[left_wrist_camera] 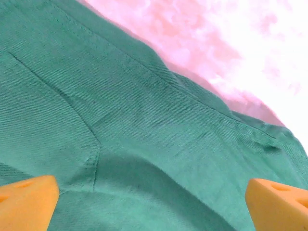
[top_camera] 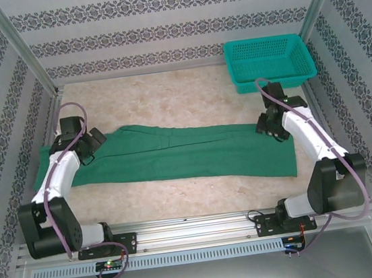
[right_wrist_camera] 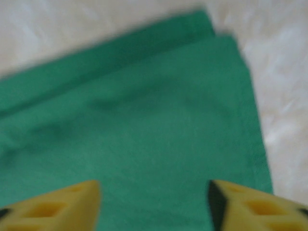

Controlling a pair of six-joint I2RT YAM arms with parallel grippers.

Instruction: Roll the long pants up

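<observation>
Your left gripper has its jaws spread wide, holding nothing, over the pants near their left end. Its wrist view gives you seams and stitching that the top view cannot resolve. Your right gripper also has its jaws apart with nothing between them, over the right end, where its blurred wrist view shows the hem corner. From above, you see the pants flat across the table's middle, and a basket at the far right corner.

Lab cell: aluminium frame, patterned walls
</observation>
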